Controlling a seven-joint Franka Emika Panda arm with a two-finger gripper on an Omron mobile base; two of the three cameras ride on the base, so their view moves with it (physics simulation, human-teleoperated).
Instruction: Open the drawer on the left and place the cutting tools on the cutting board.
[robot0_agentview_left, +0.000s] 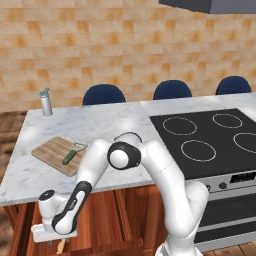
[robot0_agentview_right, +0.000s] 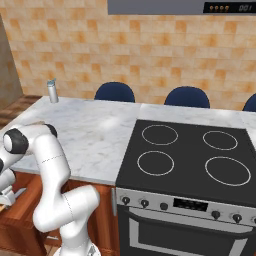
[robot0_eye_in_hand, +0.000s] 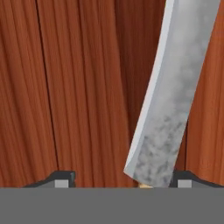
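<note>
**A:** Start with the big things. Where does the job stand?

**B:** The drawer (robot0_agentview_left: 30, 220) is pulled open at the 7 o'clock corner of the left base view, below the marble counter (robot0_agentview_left: 100, 125). The cutting board (robot0_agentview_left: 56, 154) lies on that counter at about 9 o'clock, and the green-handled peeler (robot0_agentview_left: 71, 155) already rests on its right end. So I judge the opening done and one of the two tools delivered.

**A:** And the other?

**B:** The knife (robot0_eye_in_hand: 168, 100) is still down in the drawer. In the hand view its grey blade runs from 1 o'clock down to 6 o'clock over the reddish wood floor, with a sliver of tan handle at the very bottom, between the fingertips (robot0_eye_in_hand: 61, 178).

**A:** Does the gripper (robot0_agentview_left: 56, 239) have it?

**B:** I cannot tell. The jaws stand on either side of the handle end, the right one close against it, but the contact itself is hidden. Left to do, I'd say: secure the knife, lift it, set it on the board.

**A:** Any writing?

**B:** Only a tiny display on the range hood (robot0_agentview_right: 227, 7) at 1 o'clock in the right base view, reading "001". The steel bottle (robot0_agentview_left: 46, 102) bears no legible label.
</note>
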